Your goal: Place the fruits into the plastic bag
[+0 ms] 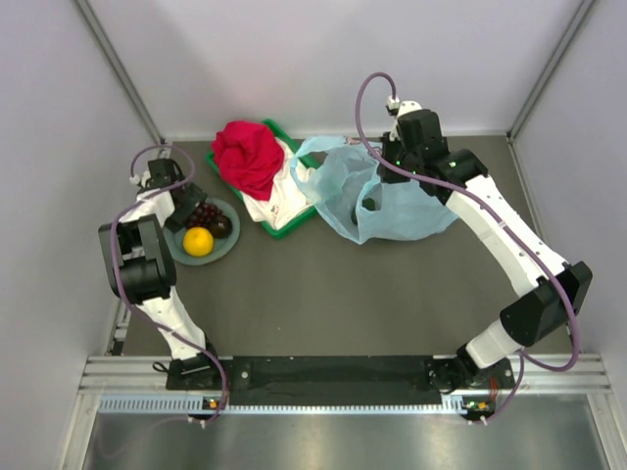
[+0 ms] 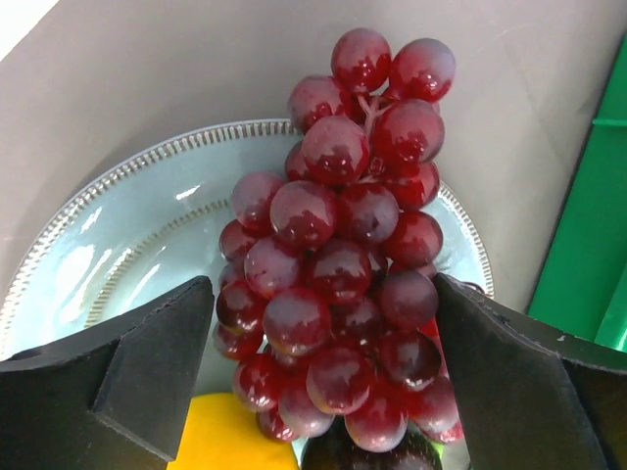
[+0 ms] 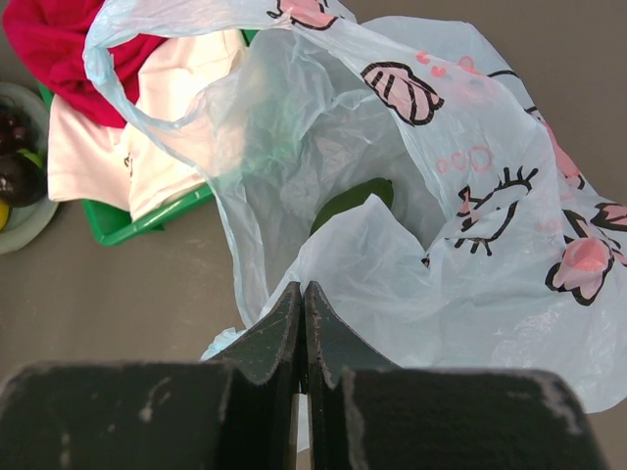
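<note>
Purple-red grapes (image 2: 333,196) sit between the jaws of our wide-open left gripper (image 2: 318,294); at three o'clock, our closed right gripper (image 3: 304,289) pinches the plastic bag (image 3: 490,294).

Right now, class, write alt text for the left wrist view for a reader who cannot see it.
Red grapes lie on a pale plate between the black fingers of the open left gripper. A citrus shows at the bottom edge, a green tray at the right.

The red grapes (image 2: 338,274) lie on the plate (image 2: 118,196), beside the orange (image 1: 198,241) and a dark round fruit (image 3: 20,176). A dark green fruit (image 3: 353,201) lies inside the light-blue plastic bag (image 1: 392,211), which is open and crumpled.
</note>
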